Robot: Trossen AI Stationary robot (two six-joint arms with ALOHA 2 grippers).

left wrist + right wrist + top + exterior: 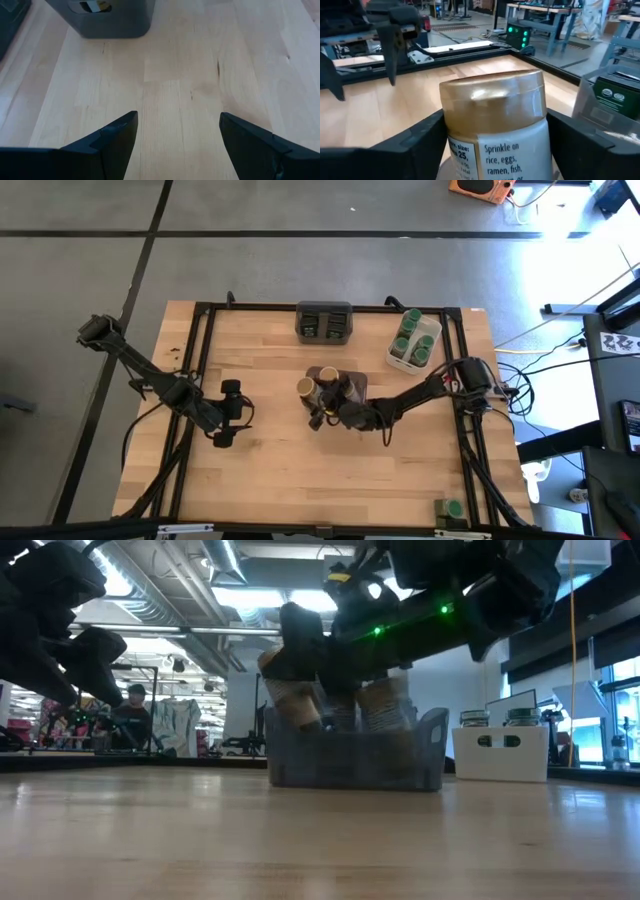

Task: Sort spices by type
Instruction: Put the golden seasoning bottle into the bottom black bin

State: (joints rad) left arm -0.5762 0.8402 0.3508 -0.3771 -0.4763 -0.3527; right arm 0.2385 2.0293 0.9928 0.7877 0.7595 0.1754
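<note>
A wooden table (280, 470) is framed by black rails. A grey bin (354, 386) is set near its middle, a dark bin (324, 322) at the far edge, and a white tray (432, 343) at the far right. A person (135, 712) is seen in the room behind.
</note>
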